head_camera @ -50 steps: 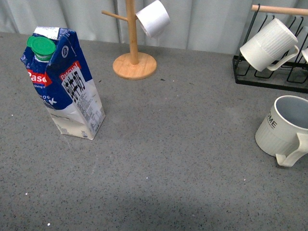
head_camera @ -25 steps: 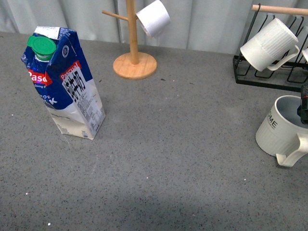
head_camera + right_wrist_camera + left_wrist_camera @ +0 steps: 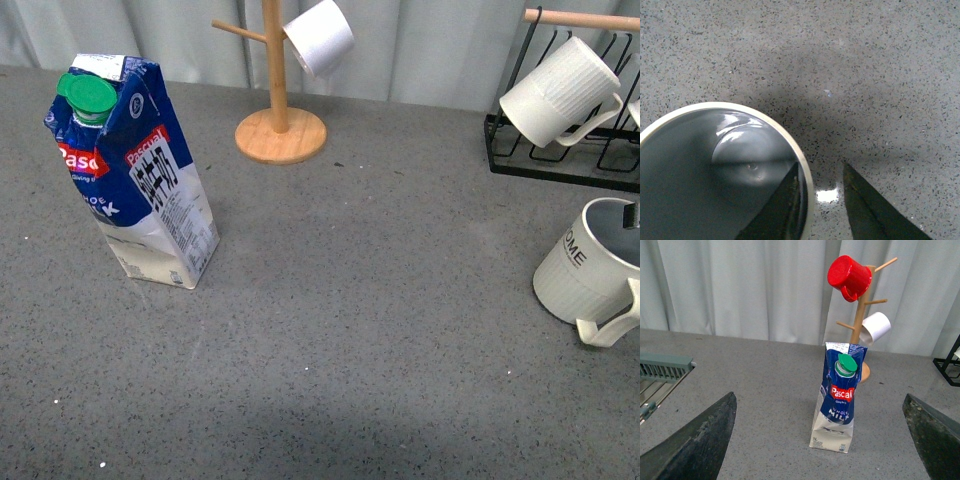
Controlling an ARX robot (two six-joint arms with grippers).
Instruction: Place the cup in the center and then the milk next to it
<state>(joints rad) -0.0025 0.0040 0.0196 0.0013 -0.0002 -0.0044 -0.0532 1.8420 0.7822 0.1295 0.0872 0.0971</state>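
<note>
The cup [image 3: 590,275], off-white and ribbed with "HOME" lettering, stands at the right edge of the grey table [image 3: 350,330], tilted a little. In the right wrist view my right gripper [image 3: 820,167] is open across its rim [image 3: 802,175]: one finger is inside the cup's grey inside [image 3: 715,165], the other outside over the table. The milk [image 3: 135,175], a blue-and-white Pascual carton with a green cap, stands upright at the left. It also shows in the left wrist view [image 3: 837,400], well ahead of my open, empty left gripper [image 3: 819,396].
A wooden mug tree [image 3: 275,90] with a small white cup [image 3: 318,38] stands at the back centre; a red cup [image 3: 849,271] hangs higher on it. A black rack [image 3: 560,165] with a plain ribbed mug [image 3: 558,92] is back right. A grey grate [image 3: 665,367] lies left.
My right gripper came in at the right edge over the cup. The cup has shifted and tilted slightly to the right. The milk and the left arm have not moved.
</note>
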